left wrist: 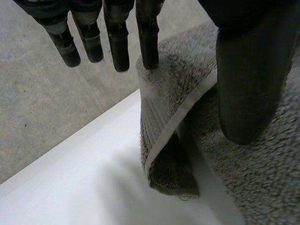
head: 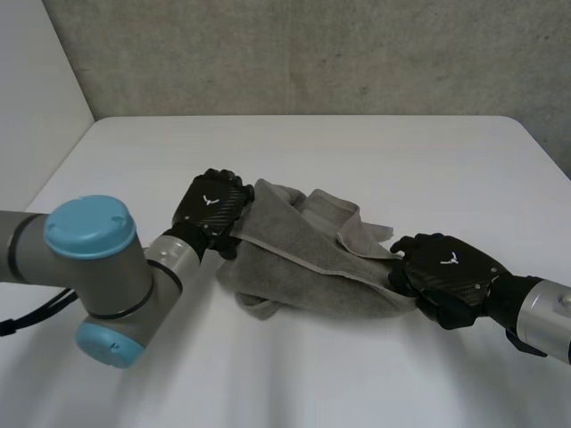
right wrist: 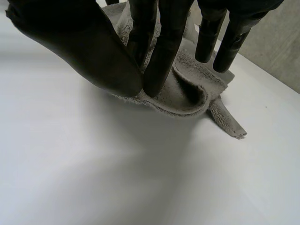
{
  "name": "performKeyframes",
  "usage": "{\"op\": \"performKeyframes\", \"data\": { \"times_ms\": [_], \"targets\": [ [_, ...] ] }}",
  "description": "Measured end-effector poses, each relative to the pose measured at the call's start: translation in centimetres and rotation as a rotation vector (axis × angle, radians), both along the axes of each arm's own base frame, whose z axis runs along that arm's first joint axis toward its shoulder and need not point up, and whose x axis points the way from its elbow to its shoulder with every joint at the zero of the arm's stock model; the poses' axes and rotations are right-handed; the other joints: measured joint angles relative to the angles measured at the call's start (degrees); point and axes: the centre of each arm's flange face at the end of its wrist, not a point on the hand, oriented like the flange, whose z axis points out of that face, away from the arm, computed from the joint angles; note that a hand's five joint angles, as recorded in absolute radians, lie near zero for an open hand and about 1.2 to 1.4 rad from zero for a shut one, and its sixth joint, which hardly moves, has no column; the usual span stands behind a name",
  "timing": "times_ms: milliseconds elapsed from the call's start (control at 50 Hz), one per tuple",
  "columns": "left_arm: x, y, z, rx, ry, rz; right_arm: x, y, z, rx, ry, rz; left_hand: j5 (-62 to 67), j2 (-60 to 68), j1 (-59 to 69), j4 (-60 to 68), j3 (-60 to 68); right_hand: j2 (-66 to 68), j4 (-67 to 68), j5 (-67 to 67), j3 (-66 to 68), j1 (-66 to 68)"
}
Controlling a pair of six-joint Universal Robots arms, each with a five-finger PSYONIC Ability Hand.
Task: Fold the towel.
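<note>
— Towel position?
— Grey towel [head: 312,267] bunched on the white surface [head: 375,152], between my hands
— Fingers?
— My left hand [head: 211,209] pinches its left edge against the thumb; my right hand [head: 446,266] pinches the right edge, fingers narrow

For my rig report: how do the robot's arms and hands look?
The left arm has grey round joints with light-blue caps; the right arm ends in a silver-grey wrist. The left hand and right hand are black, each with a small white mark on its back.
</note>
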Motion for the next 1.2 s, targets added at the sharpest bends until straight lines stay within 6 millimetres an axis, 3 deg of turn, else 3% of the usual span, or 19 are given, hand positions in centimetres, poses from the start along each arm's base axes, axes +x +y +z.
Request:
{"op": "performKeyframes", "data": {
  "times_ms": [80, 120, 180, 300, 440, 560, 640, 700, 740, 800, 880, 940, 1040, 1120, 1200],
  "targets": [
    [-0.4, -0.8, -0.7, -0.001, -0.004, 0.018, -0.1, 0.0, -0.1, 0.009, 0.000, -0.003, 14.08, 14.69, 14.93, 0.00, 0.00, 0.00, 0.00, 0.00, 0.00, 0.00],
    [-0.7, -1.6, -1.0, -0.009, -0.002, 0.039, -0.1, -0.1, -0.2, 0.013, -0.002, -0.004, 32.90, 34.19, 34.80, 0.00, 0.00, 0.00, 0.00, 0.00, 0.00, 0.00],
    [-0.9, -2.1, -1.0, -0.018, 0.006, 0.056, -0.1, -0.1, -0.3, 0.015, -0.005, -0.007, 46.02, 47.12, 47.46, 0.00, 0.00, 0.00, 0.00, 0.00, 0.00, 0.00],
    [-0.5, -1.9, 0.3, -0.033, 0.021, 0.066, -0.1, -0.3, -0.1, 0.032, -0.020, -0.024, 49.86, 51.21, 49.97, 0.00, 0.00, 0.00, 0.00, 0.00, 0.00, 0.00],
    [1.2, -0.7, 4.5, -0.103, 0.053, 0.080, 0.1, -1.5, 1.5, 0.048, -0.076, -0.060, 49.86, 51.21, 50.14, 0.00, 0.00, 0.00, 0.00, 0.00, 0.00, 0.00],
    [1.0, -3.2, 10.8, -0.277, 0.131, 0.103, 3.5, -5.1, 6.1, -0.055, -0.180, -0.004, 49.86, 51.51, 50.18, 0.00, 0.00, 0.07, 0.00, 0.15, 0.00, 0.19],
    [0.4, -4.1, 17.0, -0.442, 0.218, 0.097, 6.8, -7.4, 12.0, -0.221, -0.298, 0.013, 49.86, 51.62, 50.25, 0.00, 0.00, 0.16, 0.00, 0.15, 0.00, 0.20],
    [0.7, -2.7, 22.1, -0.557, 0.286, 0.089, 7.9, -7.7, 17.2, -0.373, -0.429, -0.008, 49.86, 51.73, 50.25, 0.00, 0.00, 1.06, 0.00, 0.19, 0.00, 0.21],
    [1.8, -0.5, 25.7, -0.634, 0.338, 0.084, 7.9, -6.6, 21.2, -0.474, -0.549, -0.001, 49.86, 51.73, 50.25, 0.00, 0.00, 1.06, 0.00, 0.33, 0.00, 0.22],
    [3.1, 2.1, 27.2, -0.660, 0.368, 0.070, 7.2, -4.8, 23.2, -0.517, -0.650, 0.041, 50.32, 51.73, 50.25, 0.00, 0.00, 1.06, 0.00, 0.39, 0.00, 0.24],
    [4.6, 3.5, 23.2, -0.553, 0.303, 0.050, 5.8, -3.2, 19.5, -0.438, -0.619, 0.101, 50.33, 51.74, 50.25, 0.00, 0.00, 1.06, 0.00, 0.41, 0.00, 0.26],
    [6.7, 3.5, 17.3, -0.404, 0.186, 0.058, 4.7, -1.7, 14.3, -0.352, -0.514, 0.137, 50.33, 51.74, 50.25, 0.00, 0.00, 1.06, 0.00, 0.41, 0.00, 0.26],
    [10.0, 4.7, 9.2, -0.176, 0.010, 0.062, 2.5, 0.5, 6.9, -0.218, -0.345, 0.151, 50.33, 51.81, 50.26, 0.00, 0.00, 1.07, 0.00, 0.41, 0.00, 0.26],
    [11.0, 5.8, 5.8, -0.051, -0.067, 0.043, 1.6, 1.3, 3.7, -0.133, -0.253, 0.154, 50.33, 51.87, 50.27, 0.00, 0.00, 1.07, 0.00, 0.41, 0.00, 0.26],
    [11.2, 6.2, 4.2, 0.022, -0.108, 0.032, 1.4, 1.5, 2.0, -0.066, -0.167, 0.177, 50.33, 51.87, 50.27, 0.00, 0.00, -0.34, 0.00, -1.60, 0.00, -1.20]
  ]
}}
